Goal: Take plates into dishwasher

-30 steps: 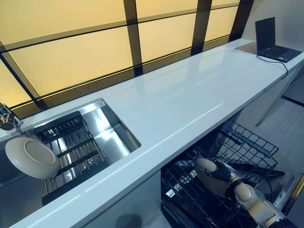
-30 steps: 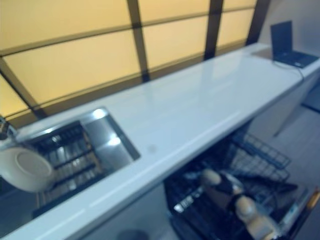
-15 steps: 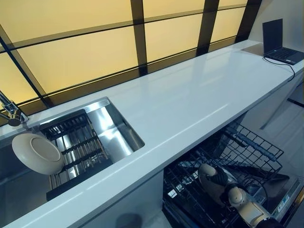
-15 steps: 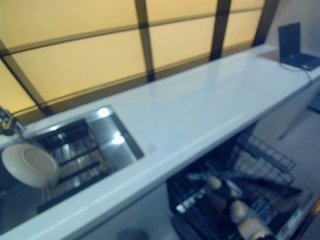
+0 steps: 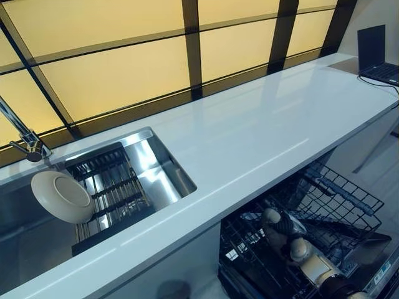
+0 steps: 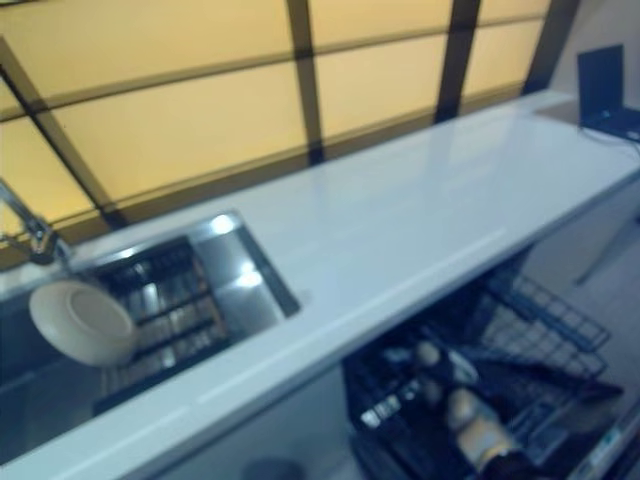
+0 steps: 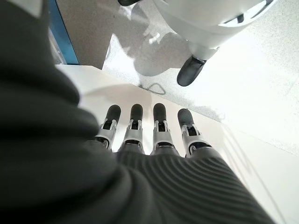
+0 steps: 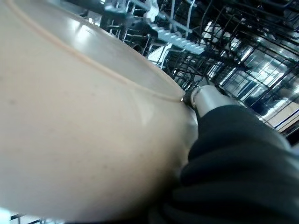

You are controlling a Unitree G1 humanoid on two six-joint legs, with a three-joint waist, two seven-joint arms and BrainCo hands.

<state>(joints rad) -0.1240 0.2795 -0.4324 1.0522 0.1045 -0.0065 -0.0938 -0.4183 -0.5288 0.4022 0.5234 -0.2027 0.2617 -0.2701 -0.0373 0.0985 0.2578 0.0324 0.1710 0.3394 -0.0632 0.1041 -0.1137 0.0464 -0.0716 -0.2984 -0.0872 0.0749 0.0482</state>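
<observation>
A long white counter (image 5: 262, 131) is seen running from the near left to the far right. A steel sink (image 5: 146, 165) is set into it on the left, and a dark rack (image 5: 109, 193) lies in the sink. One cream plate (image 5: 62, 197) is leaned on its edge against that rack, tilted, with its underside turned up and its hollow face down. A laptop (image 5: 377, 53) is stood open at the far right end of the counter.

Under the counter, the wire dishwasher basket (image 5: 330, 199) is pulled out. The right hand (image 5: 282, 225) is reached down into this basket. A second cream plate (image 8: 70, 121) is held there by it, with the plate's round back filling the right wrist view; a finger (image 8: 205, 96) is hooked over the plate's rim. Which way this plate's long side runs cannot be told.

The left hand (image 7: 154, 135) is seen only in its own wrist view, held low over the floor. Its fingers are kept straight in a row, and nothing is held in it.
</observation>
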